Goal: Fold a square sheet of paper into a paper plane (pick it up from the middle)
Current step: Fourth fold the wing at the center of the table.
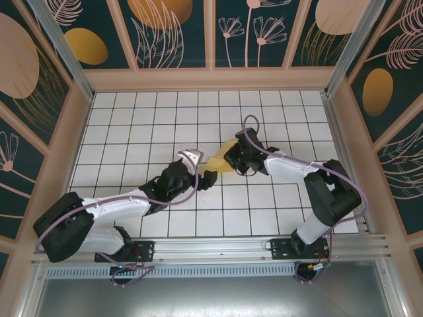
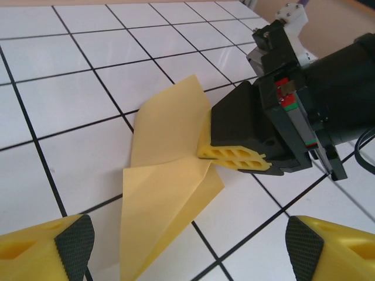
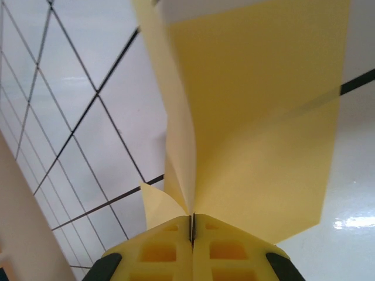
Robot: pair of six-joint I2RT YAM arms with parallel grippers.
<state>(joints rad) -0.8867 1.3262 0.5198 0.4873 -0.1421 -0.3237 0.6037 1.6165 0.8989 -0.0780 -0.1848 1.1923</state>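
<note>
The yellow sheet of paper is folded into a pointed shape with creased flaps. It rests partly on the white tiles near the table's middle. My right gripper is shut on one edge of the paper, which rises in front of its camera. In the left wrist view its yellow fingers pinch the paper's right side. My left gripper stands open just short of the paper's near point, with its pads wide apart and nothing between them. From above, the left gripper faces the right gripper across the paper.
The white tiled table has wooden walls along the back and both sides. Both arm bases sit on the metal rail at the near edge. A purple cable loops above the right wrist.
</note>
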